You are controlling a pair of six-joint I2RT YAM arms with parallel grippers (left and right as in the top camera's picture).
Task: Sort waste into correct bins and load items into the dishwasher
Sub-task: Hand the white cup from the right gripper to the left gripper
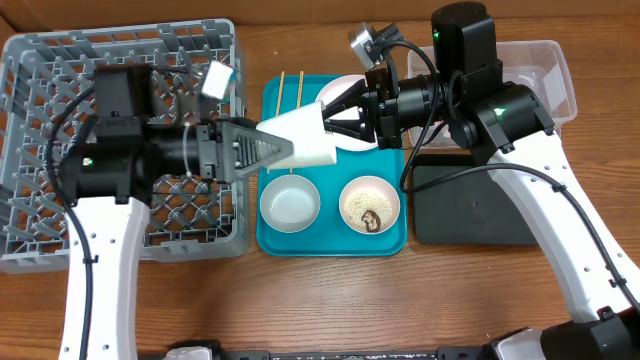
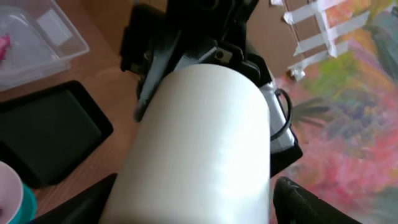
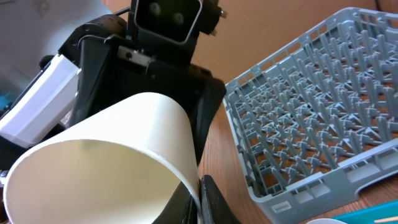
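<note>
Left arm (image 1: 120, 165) bars the dish rack (image 1: 50, 70); white cup (image 1: 302, 135) overhangs teal tray (image 1: 330, 238).

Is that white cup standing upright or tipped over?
Tipped on its side. Overhead, the cup lies level between the left gripper and right gripper; the right wrist camera looks straight into its open mouth.

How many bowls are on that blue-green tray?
2. A white bowl on the left of the tray, and a bowl with rice to its right. The held cup hides part of the tray, so another may be hidden.
</note>
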